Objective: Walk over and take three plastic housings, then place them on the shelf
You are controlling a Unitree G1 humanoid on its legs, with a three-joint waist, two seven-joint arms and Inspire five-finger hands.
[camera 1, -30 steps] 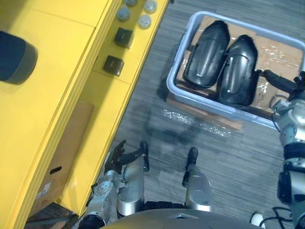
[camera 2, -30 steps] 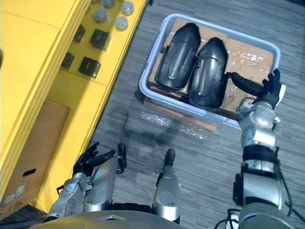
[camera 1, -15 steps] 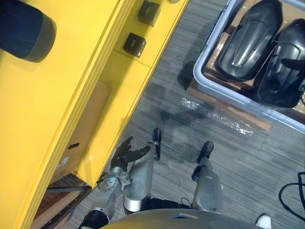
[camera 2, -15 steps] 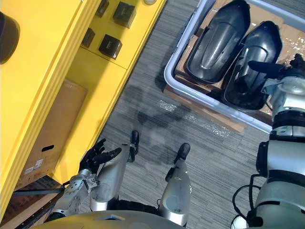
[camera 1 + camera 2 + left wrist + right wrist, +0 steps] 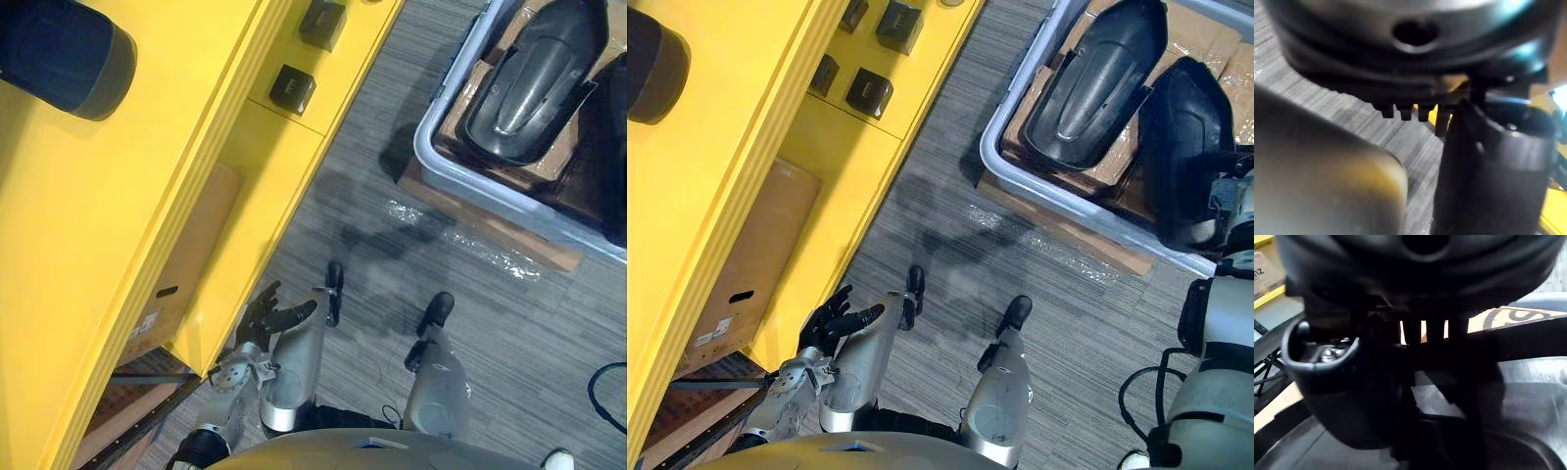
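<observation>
Beside the yellow shelf (image 5: pixel 118 196), a grey bin (image 5: pixel 988 155) holds a black plastic housing (image 5: pixel 1097 83) on cardboard (image 5: pixel 1117 166). The right eye view adds a second housing (image 5: pixel 1181 157) at the right hand (image 5: pixel 1332 387), grip unreadable. The left hand (image 5: pixel 831 321) hangs with fingers spread.

Light falls evenly from above in the head views, and the yellow shelf (image 5: pixel 118 225) is bright and flat. The glossy black housing (image 5: pixel 534 83) in the grey bin (image 5: pixel 428 157) carries a pale sheen along its back. The plastic wrap (image 5: pixel 460 240) on the carpet (image 5: pixel 549 323) glints white. The bin casts a soft shadow on the carpet toward the shelf. The cardboard box (image 5: pixel 191 250) under the shelf sits in duller light. In the wrist views the left hand (image 5: pixel 1415 68) and right hand (image 5: pixel 1415 269) are dim dark masses, with bright light showing past them
</observation>
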